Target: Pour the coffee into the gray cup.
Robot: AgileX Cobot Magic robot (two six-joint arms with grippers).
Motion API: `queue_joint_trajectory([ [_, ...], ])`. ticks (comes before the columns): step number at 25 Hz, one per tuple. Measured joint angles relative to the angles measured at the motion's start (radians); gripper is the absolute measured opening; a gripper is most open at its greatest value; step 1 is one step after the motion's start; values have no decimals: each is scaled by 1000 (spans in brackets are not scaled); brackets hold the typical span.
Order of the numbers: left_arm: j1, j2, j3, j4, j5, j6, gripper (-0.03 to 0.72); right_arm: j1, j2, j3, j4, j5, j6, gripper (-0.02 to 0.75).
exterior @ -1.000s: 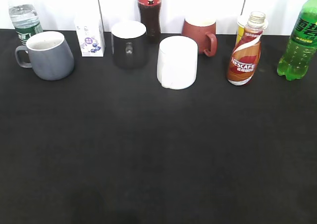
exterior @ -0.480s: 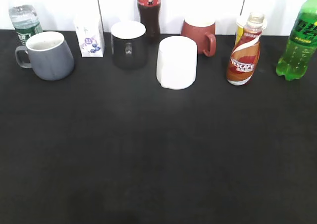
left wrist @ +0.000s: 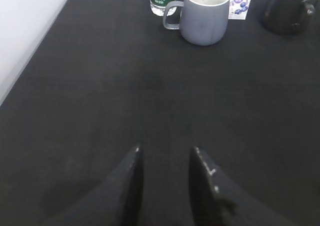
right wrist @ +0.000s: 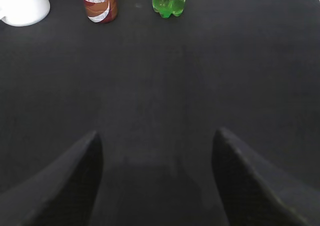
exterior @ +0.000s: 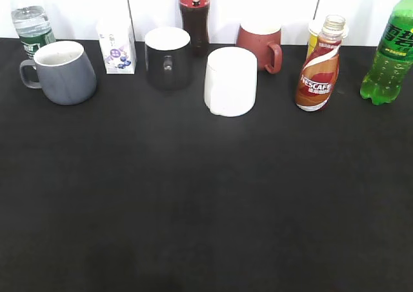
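Coffee [right wrist: 98,3]: untouched, far ahead-left of spread right gripper [right wrist: 156,178]; gray cup [left wrist: 205,15] far ahead of part-spread left gripper [left wrist: 166,183]; approach pending, grasp next.

Only the robot's fingers show. The left gripper [left wrist: 165,153] has two matte black fingers [left wrist: 131,186], tapered to rounded tips, with pale scuffs along one inner edge. The right gripper [right wrist: 156,136] has broader black fingers [right wrist: 75,181], plain and unmarked.
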Motion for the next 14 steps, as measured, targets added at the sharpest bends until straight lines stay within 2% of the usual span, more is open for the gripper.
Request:
queue_joint_trajectory([
  [14, 0, 0, 0, 0, 0, 0, 239, 0, 0, 0, 0, -1, 0, 538],
])
